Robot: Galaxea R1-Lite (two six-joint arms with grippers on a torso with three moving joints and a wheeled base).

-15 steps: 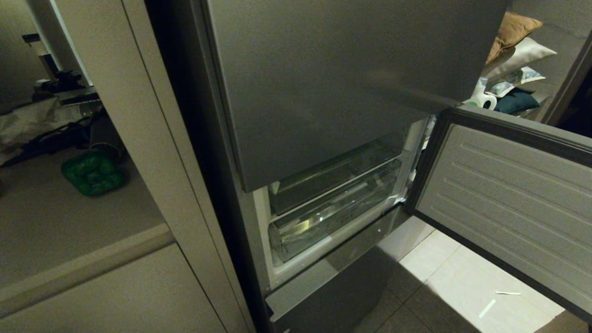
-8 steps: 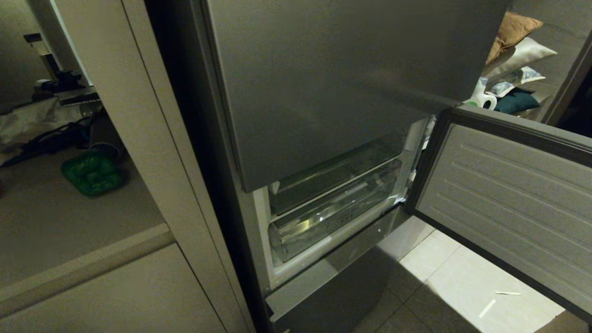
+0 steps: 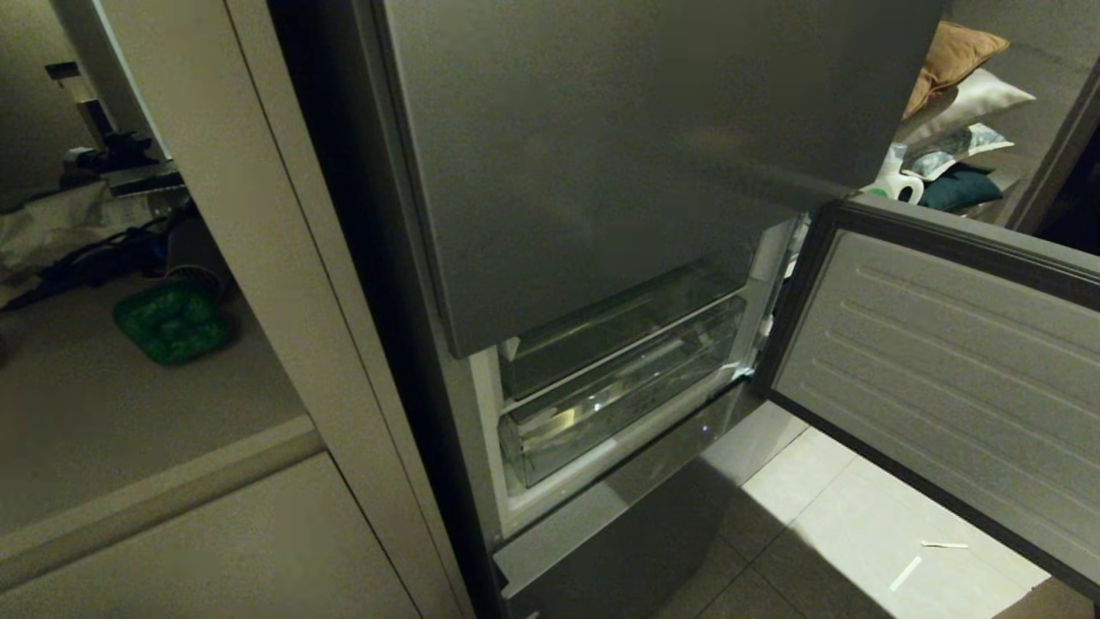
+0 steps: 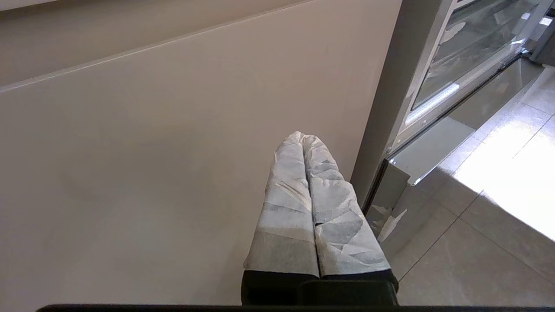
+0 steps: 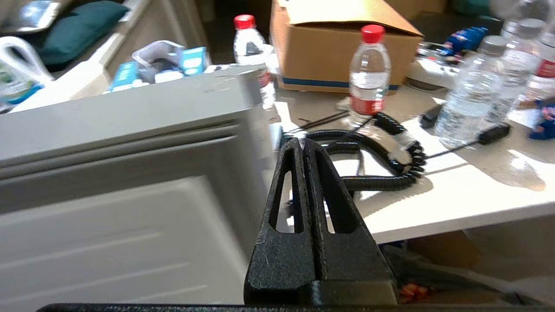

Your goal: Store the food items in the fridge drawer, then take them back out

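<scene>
**Facing the fridge with both grippers clenched and empty**

Looking down from the head view, the fridge drawer point(image 3: 619, 404) sits pushed in behind the open lower door point(image 3: 945, 361), a clear plastic bin under a second clear bin, its long axis running across the fridge opening. No food item can be made out in any view; something pale shows through the drawer's front wall, too unclear to name.

The left gripper point(image 4: 302, 139) hangs low beside the beige cabinet panel point(image 4: 173, 151), its wrapped jaws pressed together on nothing. From it the drawer point(image 4: 472, 52) lies ahead and off to the robot's right, past the fridge's side edge, near but not touching.

The right gripper point(image 5: 302, 143), jaws likewise clenched and empty, points away from the drawer, over the top edge of the open door point(image 5: 130, 112) toward a counter point(image 5: 433, 195) carrying water bottles point(image 5: 368, 69), a coiled black cable point(image 5: 381, 160) and a cardboard box point(image 5: 342, 43).

By my reading the left arm is nearer the drawer, while the right faces the counter, where any food would likely have to come from.
</scene>
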